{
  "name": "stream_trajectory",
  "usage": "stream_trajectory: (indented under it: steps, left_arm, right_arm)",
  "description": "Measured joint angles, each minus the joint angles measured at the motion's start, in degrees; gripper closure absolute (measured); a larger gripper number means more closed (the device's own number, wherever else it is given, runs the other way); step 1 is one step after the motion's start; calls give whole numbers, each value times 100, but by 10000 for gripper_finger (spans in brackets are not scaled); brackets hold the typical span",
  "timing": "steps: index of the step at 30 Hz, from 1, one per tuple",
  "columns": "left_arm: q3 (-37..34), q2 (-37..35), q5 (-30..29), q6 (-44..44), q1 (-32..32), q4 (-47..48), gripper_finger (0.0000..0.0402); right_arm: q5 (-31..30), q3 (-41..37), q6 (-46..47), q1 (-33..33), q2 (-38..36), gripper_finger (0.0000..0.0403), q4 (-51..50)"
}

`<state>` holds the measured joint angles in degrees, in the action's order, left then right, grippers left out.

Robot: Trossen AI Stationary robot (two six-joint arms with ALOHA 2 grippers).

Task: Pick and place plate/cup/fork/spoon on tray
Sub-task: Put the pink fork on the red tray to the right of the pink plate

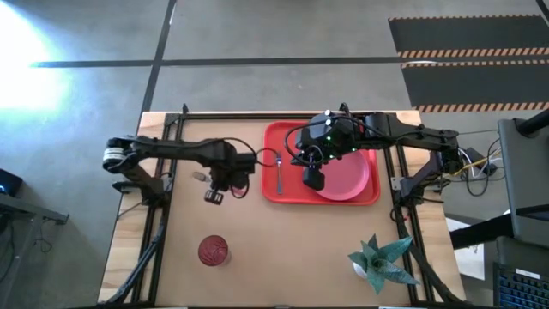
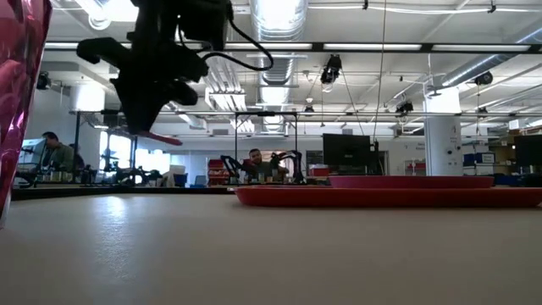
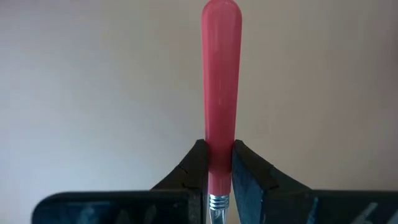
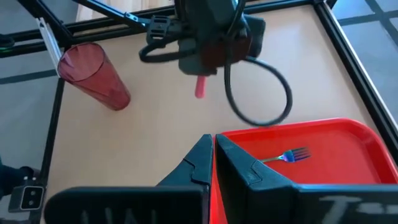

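My left gripper (image 1: 216,190) is shut on a red-pink-handled utensil (image 3: 220,74), held above the bare table left of the red tray (image 1: 274,129). The utensil's head shows just left of the gripper. My right gripper (image 1: 313,180) is shut and empty over the tray, beside the pinkish-red plate (image 1: 350,176) that lies flat on the tray. A slim bluish utensil with tines (image 4: 289,155) lies on the tray's left part (image 1: 279,172). The dark-red cup (image 1: 213,251) stands on the table near the front left and also shows in the right wrist view (image 4: 93,74). My left gripper pinches the utensil's handle near its metal collar (image 3: 219,171) between its two fingers. The handle runs along the fingers, and its rounded free end (image 3: 221,15) sticks out past the fingertips. In the low view the handle (image 2: 157,135) is lifted clear of the table, slanting slightly down.
A green paper plant (image 1: 377,262) stands near the table's front right. Black frame rails run along the table's left and right sides (image 1: 159,223). The low view shows people at desks in the room behind (image 2: 254,161).
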<state>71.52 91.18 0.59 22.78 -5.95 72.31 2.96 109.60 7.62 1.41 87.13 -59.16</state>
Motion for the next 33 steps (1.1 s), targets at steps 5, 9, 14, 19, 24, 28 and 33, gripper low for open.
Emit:
stream_trajectory:
  steps: [5, 9, 14, 19, 24, 28, 33]
  left_arm:
    - [508, 427, -51, 597, 145, 12, 376]
    - [856, 703, -115, 1219, 359, 17, 376]
    - [1327, 999, -371, 1969, 575, 5, 376]
    - [1914, 1333, -579, 2450, 550, -32, 376]
    - [2588, 1661, -848, 3060, 447, 85, 376]
    - [2946, 1846, -849, 3312, 346, 122, 376]
    - [2928, 1871, -824, 3088, 245, 92, 376]
  right_arm:
    - [-2, 0, -2, 0, 0, 394, -13]
    - [-2, 0, -2, 0, 0, 394, -15]
    - [-2, 0, -9, 0, 0, 394, -15]
    - [-2, 0, -13, 0, 0, 394, -17]
    - [-2, 0, 99, 0, 0, 394, -17]
    - [-38, 0, 152, 1, -6, 394, -51]
    - [-63, 0, 157, 8, -20, 394, -67]
